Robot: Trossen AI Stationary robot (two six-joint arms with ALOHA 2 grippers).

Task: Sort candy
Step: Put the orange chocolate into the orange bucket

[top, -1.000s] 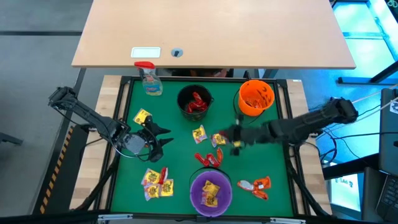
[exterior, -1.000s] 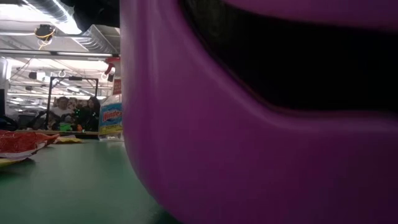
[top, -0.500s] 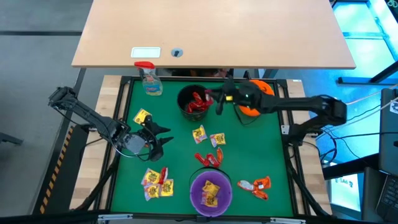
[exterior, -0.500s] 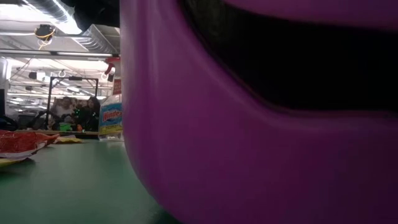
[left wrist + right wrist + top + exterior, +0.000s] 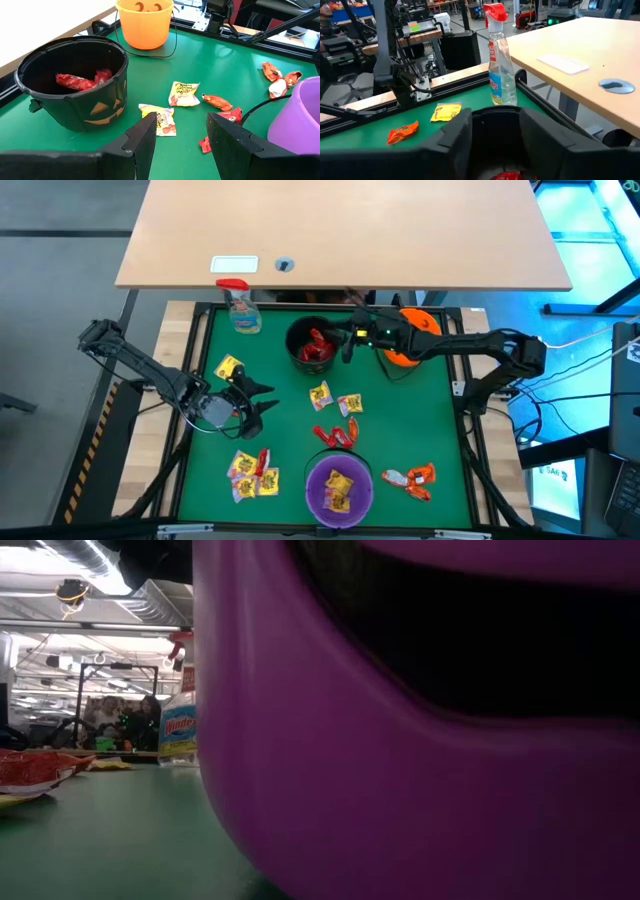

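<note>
The candy lies scattered on the green mat: yellow packets [image 5: 320,394] [image 5: 350,404] [image 5: 229,367], red ones [image 5: 336,436], a yellow heap [image 5: 252,474] and orange-red ones [image 5: 412,478]. Red packets lie in the black bucket [image 5: 313,345] and yellow ones in the purple bowl [image 5: 339,488]. My right gripper [image 5: 346,342] hovers open over the black bucket's right rim. Its wrist view shows the open gripper [image 5: 495,140] above the bucket, with a red packet [image 5: 506,176] below. My left gripper [image 5: 255,402] waits open at mid-left, and its wrist view shows the gripper [image 5: 182,135] facing the yellow packets [image 5: 161,120].
The orange bucket [image 5: 412,337] stands just right of the black one, under my right arm. A spray bottle [image 5: 240,308] stands at the far left corner. The purple bowl [image 5: 400,740] fills the low view. A raised frame edges the mat, and a wooden table lies beyond the far edge.
My right gripper has swung up from the middle of the mat, near the yellow packets, toward the far edge. It now stands over the black bucket's right rim. The left arm has kept still.
</note>
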